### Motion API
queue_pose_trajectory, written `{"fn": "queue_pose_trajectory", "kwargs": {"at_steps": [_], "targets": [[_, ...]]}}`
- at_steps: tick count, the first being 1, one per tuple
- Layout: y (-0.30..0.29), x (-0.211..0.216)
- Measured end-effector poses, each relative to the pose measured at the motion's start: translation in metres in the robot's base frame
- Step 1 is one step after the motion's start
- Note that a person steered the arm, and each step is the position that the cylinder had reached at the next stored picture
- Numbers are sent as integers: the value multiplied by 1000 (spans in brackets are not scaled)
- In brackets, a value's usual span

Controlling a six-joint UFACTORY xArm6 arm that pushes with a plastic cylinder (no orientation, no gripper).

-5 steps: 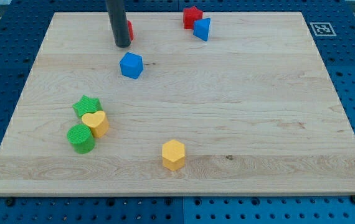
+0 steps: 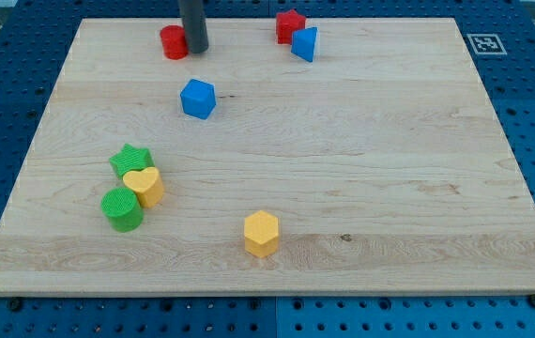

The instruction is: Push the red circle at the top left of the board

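Note:
The red circle (image 2: pixel 174 42) lies near the view's top edge of the wooden board (image 2: pixel 343 169), left of centre. My tip (image 2: pixel 195 50) stands right against its right side, touching it. The dark rod rises out of the view's top.
A blue cube (image 2: pixel 197 99) lies below the tip. A red block (image 2: pixel 290 25) and a blue block (image 2: pixel 305 44) sit together at the top centre. A green star (image 2: pixel 131 160), a yellow heart (image 2: pixel 144 186) and a green cylinder (image 2: pixel 121 208) cluster at the left. A yellow hexagon (image 2: pixel 261 233) lies at the bottom centre.
My tip has moved towards the view's top and to the right, from in front of the red circle to its right side. The red circle now lies a little further left.

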State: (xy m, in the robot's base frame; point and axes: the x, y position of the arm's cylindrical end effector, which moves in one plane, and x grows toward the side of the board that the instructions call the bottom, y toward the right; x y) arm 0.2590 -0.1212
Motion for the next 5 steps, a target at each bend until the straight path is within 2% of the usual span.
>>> {"fn": "queue_pose_trajectory", "kwargs": {"at_steps": [1, 5], "targets": [[-29, 0], [-33, 13]]}}
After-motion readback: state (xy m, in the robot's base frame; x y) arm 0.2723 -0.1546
